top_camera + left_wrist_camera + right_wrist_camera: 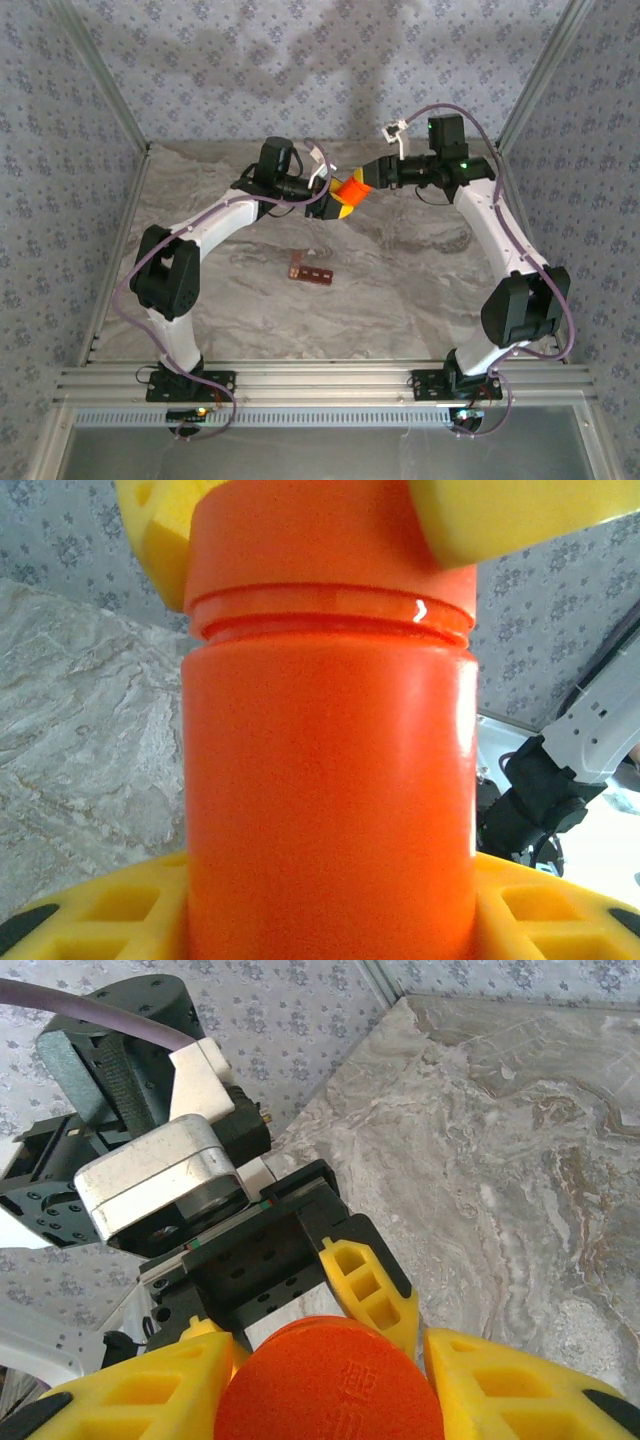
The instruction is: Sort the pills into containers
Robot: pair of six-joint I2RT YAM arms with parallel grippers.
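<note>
An orange bottle (350, 190) hangs in the air over the back of the table, held between both arms. My left gripper (338, 205) is shut on its body (330, 810), with yellow fingers (100, 910) on either side. My right gripper (364, 182) is shut on the bottle's cap (330, 1385), its yellow fingers (130, 1390) pressed to both sides of it. The left gripper's finger (370, 1290) shows behind the cap. The containers (310, 270), a dark red-brown strip, lie on the marbled table below, apart from both grippers. The pills are out of view.
Patterned walls close in the marbled table (400, 290) at the back and sides, with metal posts (100, 80) at the corners. An aluminium rail (320, 385) carries both arm bases along the near edge.
</note>
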